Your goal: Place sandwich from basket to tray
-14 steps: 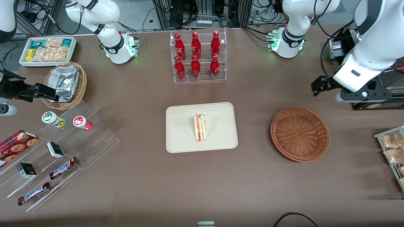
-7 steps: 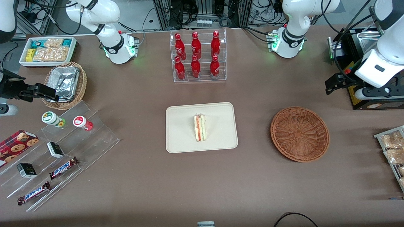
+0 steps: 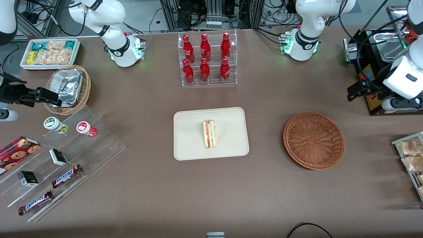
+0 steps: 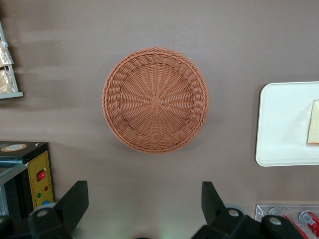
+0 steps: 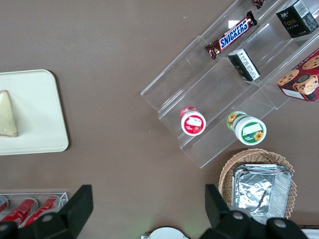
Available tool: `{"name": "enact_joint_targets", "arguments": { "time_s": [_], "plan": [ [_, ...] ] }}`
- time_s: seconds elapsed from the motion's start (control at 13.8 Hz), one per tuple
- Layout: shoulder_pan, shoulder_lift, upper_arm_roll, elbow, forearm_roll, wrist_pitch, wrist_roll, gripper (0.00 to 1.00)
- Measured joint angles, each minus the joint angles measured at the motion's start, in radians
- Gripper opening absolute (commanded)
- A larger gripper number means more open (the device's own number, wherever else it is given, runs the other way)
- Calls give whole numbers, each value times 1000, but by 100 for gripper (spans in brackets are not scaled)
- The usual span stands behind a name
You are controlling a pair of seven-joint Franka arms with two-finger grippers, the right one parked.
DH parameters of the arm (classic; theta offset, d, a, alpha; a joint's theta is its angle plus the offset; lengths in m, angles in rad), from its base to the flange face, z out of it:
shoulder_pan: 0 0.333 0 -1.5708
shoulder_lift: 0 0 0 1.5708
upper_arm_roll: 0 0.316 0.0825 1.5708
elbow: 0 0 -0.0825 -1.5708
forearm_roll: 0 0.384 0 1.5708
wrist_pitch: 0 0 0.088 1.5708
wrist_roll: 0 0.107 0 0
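Note:
The sandwich, a pale wedge with red and green filling, stands on its edge in the middle of the cream tray. The reddish-brown wicker basket beside the tray holds nothing. My left gripper hangs high above the table, farther from the front camera than the basket and toward the working arm's end. It is open and nothing is between its fingers. The left wrist view looks down past the gripper onto the basket, a corner of the tray and an edge of the sandwich.
A clear rack of red bottles stands farther back than the tray. A black box with a metal tray and a wire rack of packets sit at the working arm's end. Acrylic snack steps and a tan basket with foil are at the parked arm's end.
My left gripper has drawn back from near the basket toward the working arm's end of the table. The sandwich, tray and basket have not moved.

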Motion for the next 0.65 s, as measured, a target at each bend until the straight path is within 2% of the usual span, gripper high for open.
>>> {"name": "enact_joint_targets", "arguments": {
  "time_s": [0.65],
  "plan": [
    [0, 0, 25, 6, 0, -37, 0, 100]
  ]
}}
